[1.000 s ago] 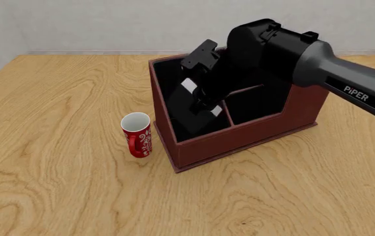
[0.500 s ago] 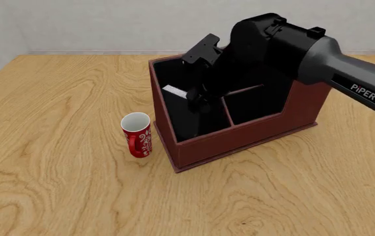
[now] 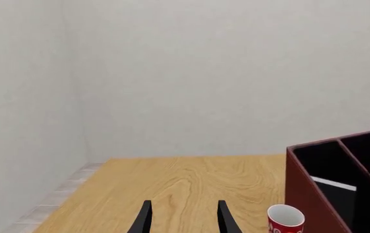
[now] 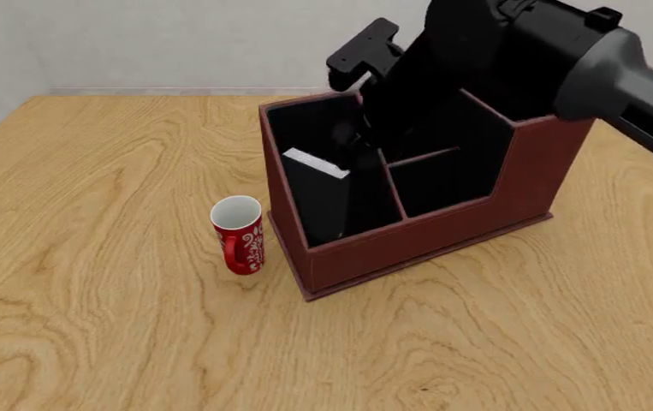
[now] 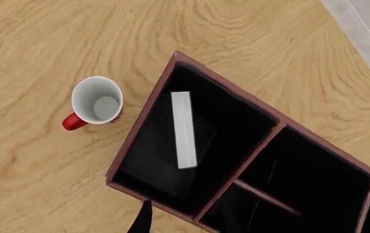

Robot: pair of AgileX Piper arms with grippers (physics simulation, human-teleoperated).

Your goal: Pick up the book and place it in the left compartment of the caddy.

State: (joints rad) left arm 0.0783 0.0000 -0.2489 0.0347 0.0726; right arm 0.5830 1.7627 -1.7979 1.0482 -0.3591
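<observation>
Standing in left compartment (image 5: 165, 160) of caddy (image 4: 441, 235) – book (image 5: 183, 129); right pincer (image 4: 360, 141) released above; left pincer (image 3: 183, 221) parted, empty.

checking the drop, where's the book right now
In the front view the book stands inside the caddy's left compartment, beside the red mug.

There is one caddy (image 4: 418, 231) on one wooden table (image 4: 97, 257). Inside the caddy there is one book (image 5: 183, 129), and I count at least three compartments in it; some are partly hidden by the arm. Just beside the caddy stands one red mug (image 4: 238, 234). Two arms are present: one right arm (image 4: 555, 60) above the caddy and one left gripper (image 3: 183, 221).
</observation>
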